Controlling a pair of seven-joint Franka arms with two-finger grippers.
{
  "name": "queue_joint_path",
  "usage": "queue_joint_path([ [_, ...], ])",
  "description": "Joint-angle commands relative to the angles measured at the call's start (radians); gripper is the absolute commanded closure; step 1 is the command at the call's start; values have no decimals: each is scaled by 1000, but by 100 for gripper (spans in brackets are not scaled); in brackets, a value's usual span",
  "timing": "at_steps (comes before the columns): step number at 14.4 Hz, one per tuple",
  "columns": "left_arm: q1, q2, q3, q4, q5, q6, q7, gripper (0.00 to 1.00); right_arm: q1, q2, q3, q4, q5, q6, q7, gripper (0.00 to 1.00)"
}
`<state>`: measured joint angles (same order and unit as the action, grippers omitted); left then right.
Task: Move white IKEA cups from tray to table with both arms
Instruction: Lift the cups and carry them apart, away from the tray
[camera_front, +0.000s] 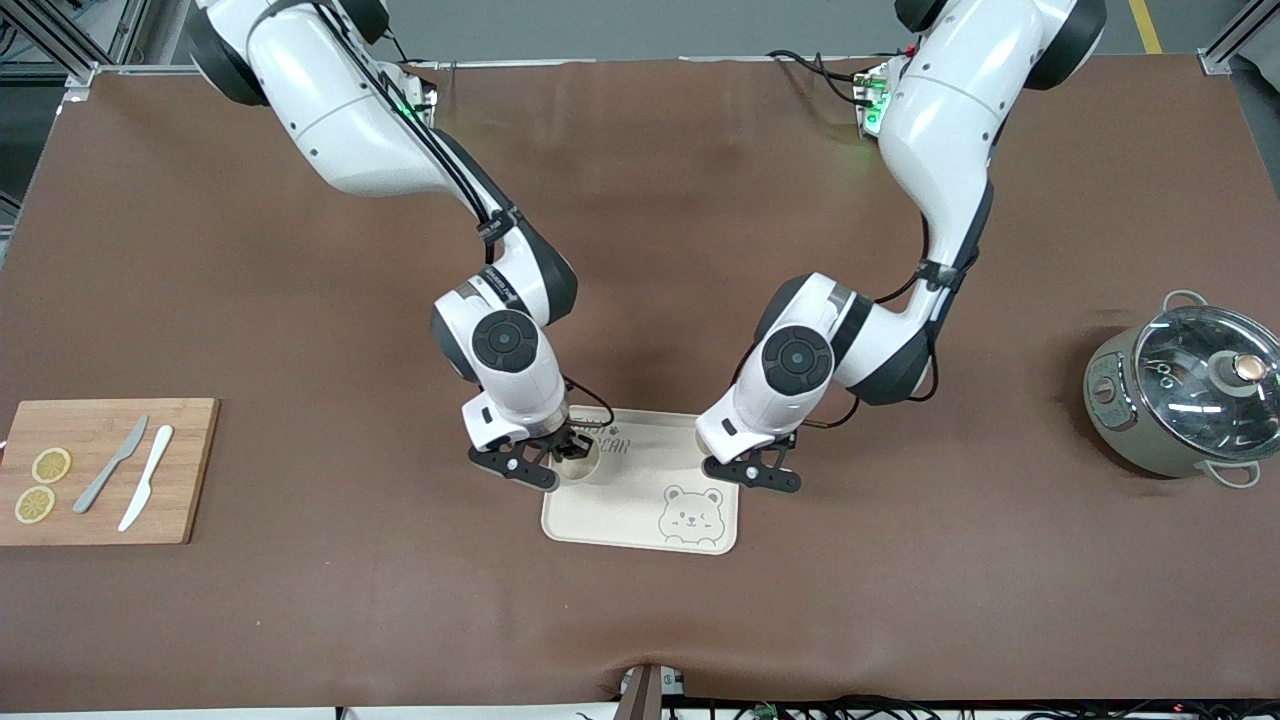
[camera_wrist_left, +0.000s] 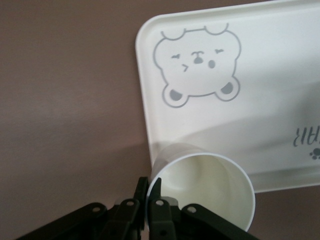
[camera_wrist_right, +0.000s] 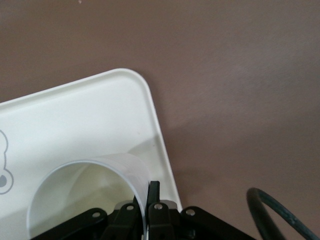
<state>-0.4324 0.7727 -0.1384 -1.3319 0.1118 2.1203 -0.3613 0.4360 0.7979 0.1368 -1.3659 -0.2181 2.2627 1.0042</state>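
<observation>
Front view: the tray has one cup at its 10 o'clock corner, rim pinched by the right gripper, and the left gripper clamps a second cup at the tray's 2 o'clock edge. A board with knives sits at 9 o'clock, a pot at 3 o'clock, both well apart.

Front view: left gripper hides its cup; right cup partly hidden. Wrist views: tray cropped by frame edges; cup bases unseen.
</observation>
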Motion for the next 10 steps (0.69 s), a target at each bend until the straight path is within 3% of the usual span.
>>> queue_joint_path([
  [1, 14, -62, 2, -21, 57, -78, -21, 100, -55, -89, 17, -79, -12, -37, -79, 100],
  [5, 34, -96, 0, -24, 57, -112, -16, 100, -150, -205, 18, -228, -10, -32, -257, 100],
  [10, 75, -119, -4, -70, 58, -122, -4, 100, -330, -307, 76, -401, 39, 41, -490, 100],
])
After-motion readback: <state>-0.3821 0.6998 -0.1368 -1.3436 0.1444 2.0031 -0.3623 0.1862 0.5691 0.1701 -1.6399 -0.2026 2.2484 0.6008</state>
